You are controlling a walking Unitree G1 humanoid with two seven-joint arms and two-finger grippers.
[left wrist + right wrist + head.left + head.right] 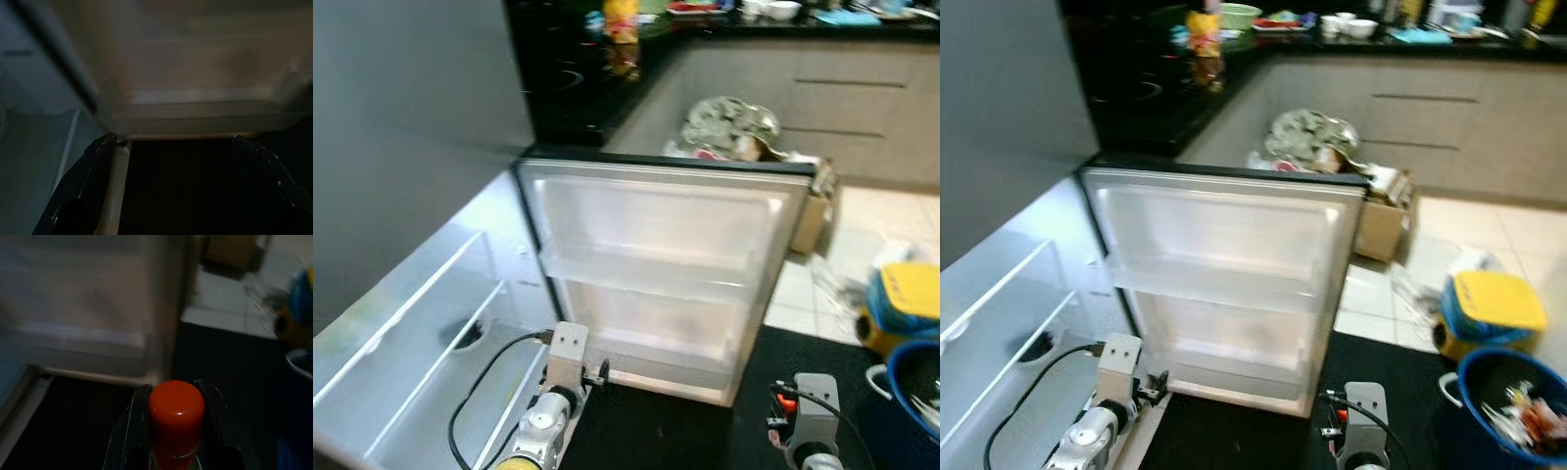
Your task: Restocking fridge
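The small fridge's door (pixel 656 264) stands wide open toward me, its white inner shelves (pixel 646 279) bare. The fridge's interior with glass shelves (pixel 421 323) lies at my left. My left arm (pixel 558 382) reaches low by the door's hinge corner. In the left wrist view the left gripper (pixel 173 139) is open, with the door's bottom edge just beyond its fingertips. My right arm (pixel 808 411) hangs over the dark mat in front of the door. In the right wrist view the right gripper (pixel 176 391) is shut on a bottle with a red cap (pixel 176 406).
A blue bucket (pixel 1508 401) holding items and a blue container with a yellow lid (pixel 1489 308) sit on the floor at my right. Behind the door are a cardboard box (pixel 1386 220) and a crumpled bag (pixel 1312 137). Grey cabinets (pixel 1430 117) and a cluttered black counter (pixel 1156 88) lie beyond.
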